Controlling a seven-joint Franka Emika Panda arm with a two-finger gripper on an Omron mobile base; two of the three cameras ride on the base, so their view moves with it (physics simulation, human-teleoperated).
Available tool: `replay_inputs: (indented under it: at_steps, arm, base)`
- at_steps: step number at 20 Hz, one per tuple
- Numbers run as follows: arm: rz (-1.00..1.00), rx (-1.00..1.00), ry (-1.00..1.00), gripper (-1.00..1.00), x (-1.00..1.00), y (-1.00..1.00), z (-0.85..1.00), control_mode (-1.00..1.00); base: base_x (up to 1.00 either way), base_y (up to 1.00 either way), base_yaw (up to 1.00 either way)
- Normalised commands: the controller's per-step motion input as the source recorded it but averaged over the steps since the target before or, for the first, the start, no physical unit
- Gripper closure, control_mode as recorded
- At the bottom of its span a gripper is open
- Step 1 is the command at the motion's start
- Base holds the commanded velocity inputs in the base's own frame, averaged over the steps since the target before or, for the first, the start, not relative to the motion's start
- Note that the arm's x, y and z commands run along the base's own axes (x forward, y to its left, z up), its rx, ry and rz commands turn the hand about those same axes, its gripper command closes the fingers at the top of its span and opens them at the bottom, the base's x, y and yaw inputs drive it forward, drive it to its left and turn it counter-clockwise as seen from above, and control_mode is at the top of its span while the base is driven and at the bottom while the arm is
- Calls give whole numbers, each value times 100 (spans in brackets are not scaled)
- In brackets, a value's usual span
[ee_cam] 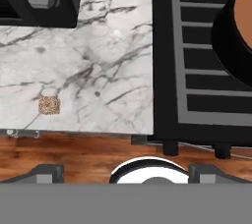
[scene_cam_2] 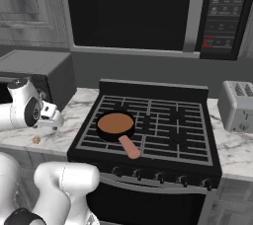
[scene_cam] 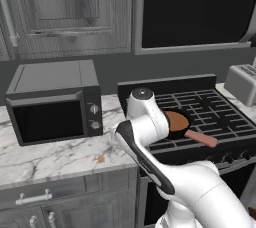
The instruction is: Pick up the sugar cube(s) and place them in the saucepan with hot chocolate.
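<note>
Landmark: a black gas stove (scene_cam_2: pixel 148 125) sat flush in a marble counter (scene_cam: pixel 55 154).
Sugar cube: one speckled orange-tan sugar cube (scene_cam: pixel 101 159) lay on the counter near its front edge, left of the stove and well apart from it, in front of the microwave (scene_cam: pixel 52 102).
Saucepan: the saucepan with hot chocolate (scene_cam_2: pixel 115 125) stood on the stove's front-left burner, brown surface flat, pink handle pointing toward the stove's front.
Gripper: the gripper (ee_cam: pixel 123 171) hung above the counter's edge beside the stove's left side, fingers spread wide, holding nothing.
Toaster: a toaster (scene_cam_2: pixel 237 105) stood on the counter right of the stove.
</note>
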Motion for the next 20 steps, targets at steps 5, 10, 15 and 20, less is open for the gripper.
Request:
replay_inputs:
  at_steps: [5,10,15,20]
  arm:
    - [-21,0,4,-100,0,33,-7,-100]
    - [-17,0,0,-100,1,49,-15,-100]
    - [-2,9,0,-100,14,32,-25,-100]
    - [7,12,-3,-100,14,2,-15,-100]
  base:
    - [0,0,0]
    - [0,0,0]
    - [0,0,0]
    - [0,0,0]
